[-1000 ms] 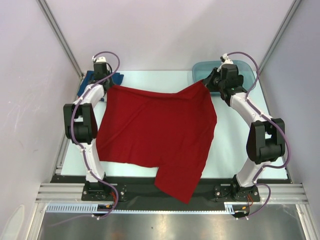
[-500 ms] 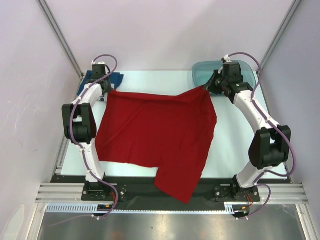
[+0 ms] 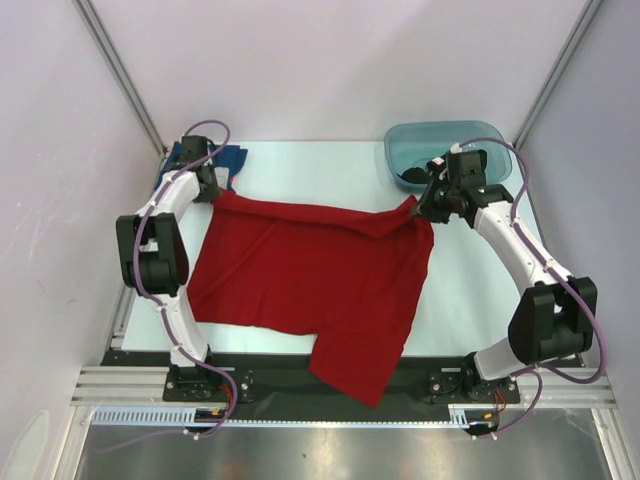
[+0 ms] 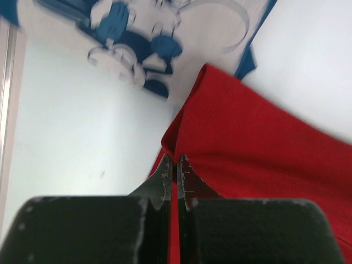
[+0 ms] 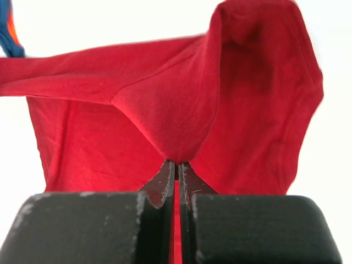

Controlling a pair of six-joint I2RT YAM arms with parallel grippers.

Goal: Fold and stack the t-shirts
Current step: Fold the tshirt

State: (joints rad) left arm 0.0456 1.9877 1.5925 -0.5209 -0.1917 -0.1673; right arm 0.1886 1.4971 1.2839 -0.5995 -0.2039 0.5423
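The red t-shirt (image 3: 310, 280) lies spread over the middle of the table, its near corner hanging over the front edge. My left gripper (image 3: 216, 191) is shut on its far left corner (image 4: 209, 126). My right gripper (image 3: 420, 204) is shut on its far right corner (image 5: 176, 132), which bunches up at the jaws. The blue t-shirt with white print (image 3: 226, 158) lies at the far left corner and shows in the left wrist view (image 4: 132, 38). A black cloth (image 3: 413, 178) lies inside the tub.
A teal plastic tub (image 3: 445, 137) stands at the far right corner, just behind my right gripper. The enclosure walls and frame posts (image 3: 120, 75) close in the sides. The pale table (image 3: 470, 290) shows bare to the right of the red shirt.
Both grippers have pulled the far edge of the red shirt toward the near side and lowered it. The right arm now covers less of the tub. The shirt's far edge now folds slightly.
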